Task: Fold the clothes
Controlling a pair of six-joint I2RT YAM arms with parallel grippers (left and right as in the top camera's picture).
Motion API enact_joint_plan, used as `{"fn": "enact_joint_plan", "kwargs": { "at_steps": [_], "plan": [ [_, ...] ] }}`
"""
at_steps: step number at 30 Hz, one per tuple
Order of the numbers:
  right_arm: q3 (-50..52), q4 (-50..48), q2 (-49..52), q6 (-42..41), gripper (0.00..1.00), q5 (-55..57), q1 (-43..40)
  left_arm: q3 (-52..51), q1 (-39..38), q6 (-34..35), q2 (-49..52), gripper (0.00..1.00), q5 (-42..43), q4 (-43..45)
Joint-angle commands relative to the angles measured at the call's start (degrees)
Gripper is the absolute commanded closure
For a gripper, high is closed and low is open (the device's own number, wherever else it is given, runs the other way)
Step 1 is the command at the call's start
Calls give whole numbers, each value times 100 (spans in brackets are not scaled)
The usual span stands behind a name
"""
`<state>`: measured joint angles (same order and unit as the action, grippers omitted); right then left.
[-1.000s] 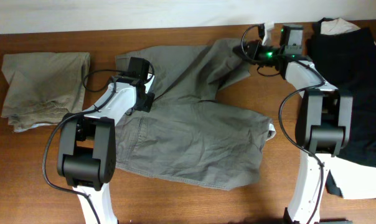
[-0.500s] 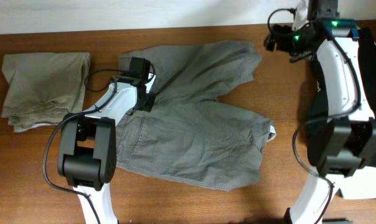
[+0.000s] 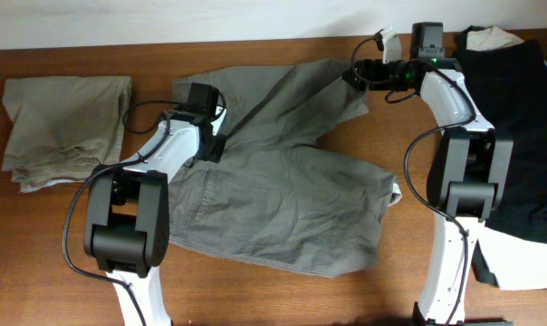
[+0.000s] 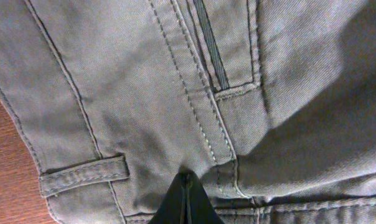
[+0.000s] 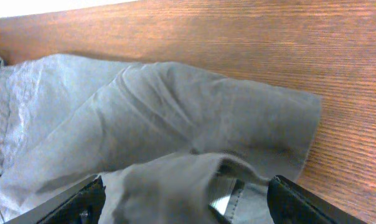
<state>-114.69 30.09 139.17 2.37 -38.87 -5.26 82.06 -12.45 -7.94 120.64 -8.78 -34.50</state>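
Note:
The grey shorts point(image 3: 283, 181) lie spread flat across the middle of the table, waistband to the left. My left gripper point(image 3: 207, 138) sits on the waistband; in the left wrist view its fingers point(image 4: 187, 200) are pressed together with a pucker of grey cloth beside a belt loop point(image 4: 82, 174) at their tip. My right gripper point(image 3: 357, 72) is at the far leg hem point(image 5: 300, 124). It stands open, fingers wide apart, with a raised fold of the grey leg point(image 5: 169, 180) lying between them. Folded khaki shorts point(image 3: 65, 127) rest at the far left.
A black garment point(image 3: 518, 118) lies over white cloth point(image 3: 518, 263) at the right edge, behind and beside the right arm. Bare wood shows along the back edge point(image 5: 238, 37) and in front of the shorts.
The right arm lifted up and away to the right half a second ago, and has now come back down to the far leg hem. The leg lies flatter than one second ago. The left gripper has not moved.

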Motion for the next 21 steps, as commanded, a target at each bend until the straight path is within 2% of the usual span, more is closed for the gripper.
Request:
{"fn": "enact_joint_plan", "kwargs": {
  "at_steps": [1, 4, 7, 8, 10, 12, 14, 15, 16, 18, 19, 21],
  "plan": [
    [-22, 273, 125, -201, 13, -164, 79, -173, -31, -35, 254, 99, 192, 20],
    [-72, 1126, 101, -201, 14, -439, 70, -173, -31, -35, 254, 99, 190, 15],
    [-76, 1899, -111, -72, 27, -1062, -52, -173, -31, -35, 254, 99, 190, 17],
    [-79, 2273, -302, -74, 36, -1058, -83, -173, -31, -35, 254, 99, 190, 15],
    [-367, 3187, -612, -76, 45, -879, -140, -173, -31, -35, 254, 99, 190, 15],
    [-887, 4247, -920, -72, 49, 39, -153, -173, -31, -35, 254, 99, 190, 15],
    [-1707, 5337, -1128, -7, 47, 446, -155, -173, -31, -35, 254, 99, 190, 17],
    [-2092, 5764, -1139, 175, 33, 509, -157, -173, -31, -35, 254, 99, 190, 15],
    [-2286, 5928, -1139, 181, 28, 702, -157, -173, -31, -37, 254, 99, 190, 15],
    [-2319, 5880, -1130, 164, 16, 1460, -157, -173, -31, -35, 254, 99, 190, 17],
    [-2243, 5700, -1130, 164, 12, 1947, -157, -173, -31, -35, 254, 99, 190, 28],
    [-1816, 4898, -1091, 168, 12, 2433, -195, -173, -31, -35, 254, 99, 190, 33]
  ]
}}
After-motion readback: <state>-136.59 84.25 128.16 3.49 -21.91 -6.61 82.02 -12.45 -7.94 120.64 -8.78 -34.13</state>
